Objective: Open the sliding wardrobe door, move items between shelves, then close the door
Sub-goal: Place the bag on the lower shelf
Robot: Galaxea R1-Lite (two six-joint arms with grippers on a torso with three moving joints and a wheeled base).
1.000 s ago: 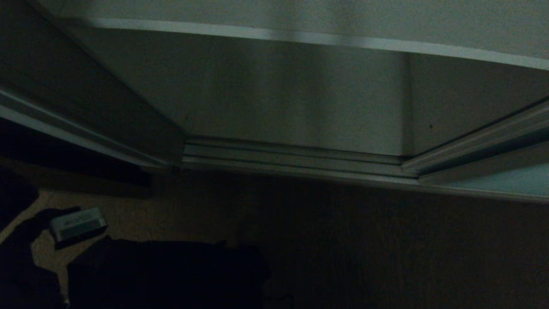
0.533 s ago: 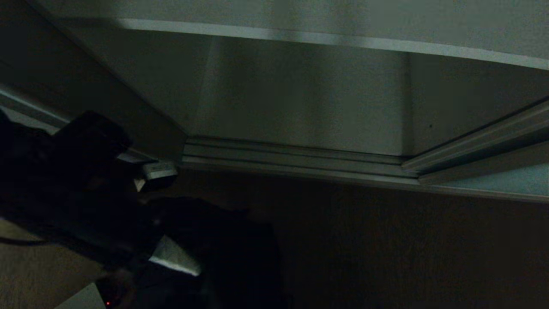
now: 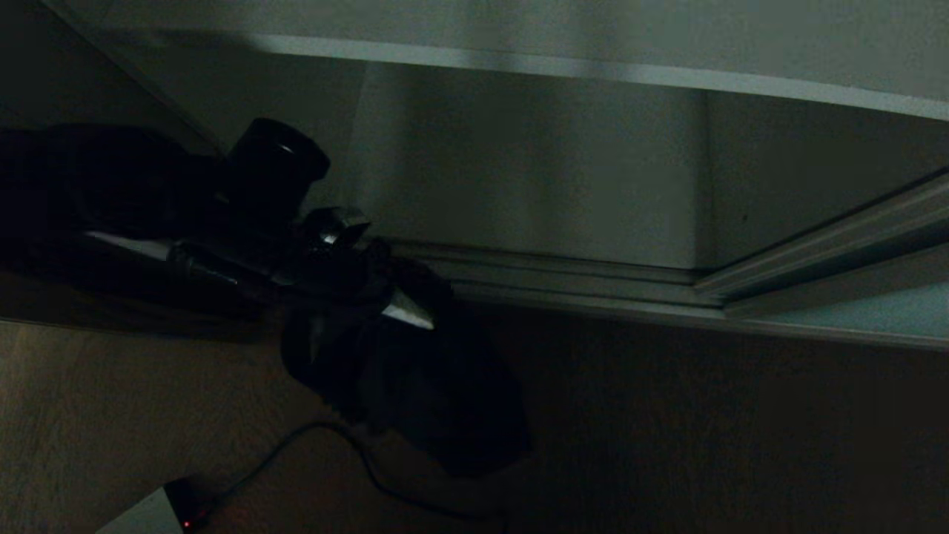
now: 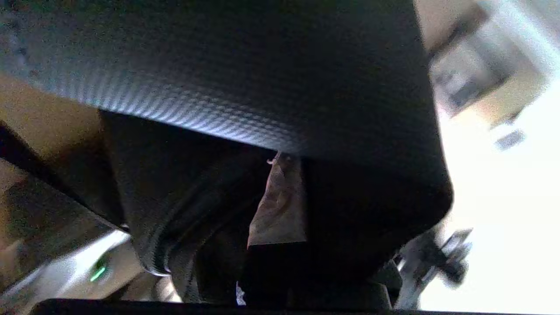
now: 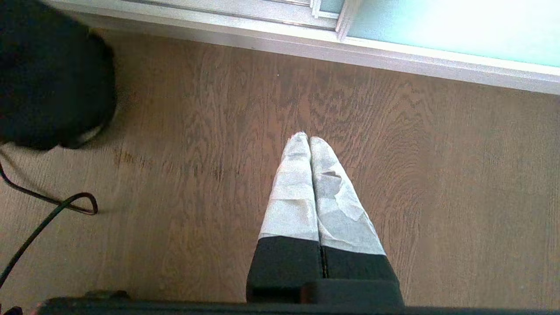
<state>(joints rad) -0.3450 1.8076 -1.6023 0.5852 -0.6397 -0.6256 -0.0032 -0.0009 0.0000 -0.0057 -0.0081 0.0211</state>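
The wardrobe stands open, its sliding door [image 3: 875, 315] pushed off to the right. The bottom shelf [image 3: 534, 170] is bare. Above the wooden floor [image 3: 704, 430], the black bag [image 3: 422, 386] now hangs before the door track, higher than a second ago. The left tool [image 3: 371, 297] pinches it. The right tool [image 5: 309, 139] is pressed together, empty, above the floor.

left gripper [image 3: 404, 311] fingers: buried in the black bag [image 4: 271, 87]
bag straps: too dark to tell
cable [image 3: 334, 445]: cut off at frame bottom
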